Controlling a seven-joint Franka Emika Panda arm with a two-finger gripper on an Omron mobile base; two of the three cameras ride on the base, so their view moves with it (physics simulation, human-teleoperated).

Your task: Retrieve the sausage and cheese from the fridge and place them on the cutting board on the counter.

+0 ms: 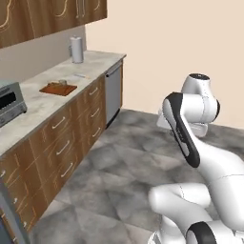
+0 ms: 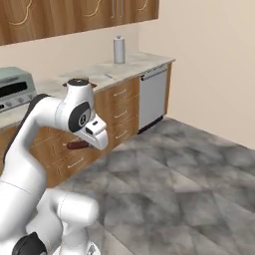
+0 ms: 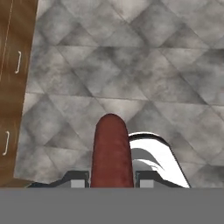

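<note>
One sausage [image 3: 111, 151], a dark reddish-brown rod, is clamped between the two dark fingertips of the single tool [image 3: 111, 179]. The tool is closed tight around it. In the hand view the sausage lies crosswise to the tool's own line, its rounded free end pointing to the top of the picture, above the grey tiled floor [image 3: 144, 65]. From the right base view the same sausage [image 2: 77, 145] shows as a short dark rod poking out sideways below the white hand, roughly level, at about the height of the drawer fronts.

One cutting board [image 1: 58, 88], flat and reddish-brown, lies on the beige marbled tabletop [image 1: 45, 102], between a pale green toaster oven [image 1: 10, 101] at the near end and one grey upright canister [image 1: 76, 50] at the far end. Something small seems to rest on the board, too small to identify.

The relation that matters: the board lies ahead of the arm, to its left and higher than the held sausage, well apart from it, with the wooden drawer cabinets [image 1: 62, 138] standing between. Judging from this, the next move calls for lifting the sausage above the tabletop edge and carrying it forward and left to the board. One arm only, so no choice of hand arises.

Counted: one sausage, one board, one toaster oven, one canister, one steel dishwasher front [image 2: 152, 97] at the far end of the cabinets.
</note>
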